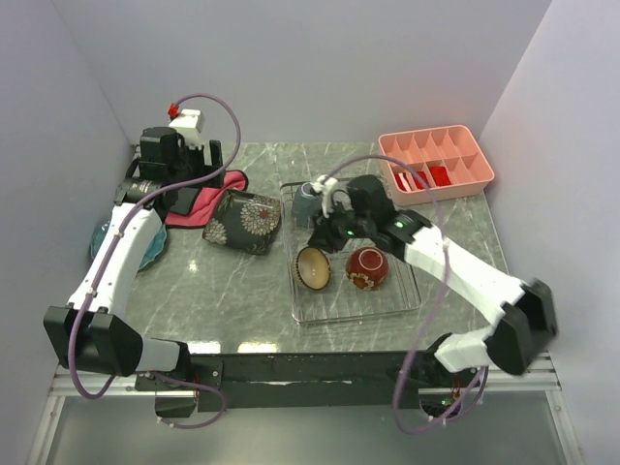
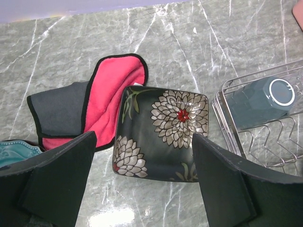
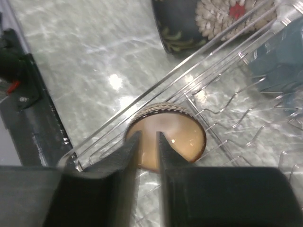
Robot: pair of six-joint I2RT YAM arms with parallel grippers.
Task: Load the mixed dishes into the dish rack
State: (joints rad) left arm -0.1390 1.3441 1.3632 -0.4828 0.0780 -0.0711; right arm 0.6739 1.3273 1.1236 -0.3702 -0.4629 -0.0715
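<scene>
Here the right gripper (image 3: 148,135) reaches over the dish rack (image 1: 358,310). Its fingers sit a narrow slit apart in the air above the dark cream-lined bowl (image 3: 182,137), which stands on edge among the wires, presumably to drain; they do not pinch it. The left gripper (image 2: 142,156), spread wide, hovers over the square flowered plate (image 2: 163,135), probably the next item. The surface (image 1: 242,300) is grey-green veined marble, enclosed by plain pale walls (image 1: 291,68).
</scene>
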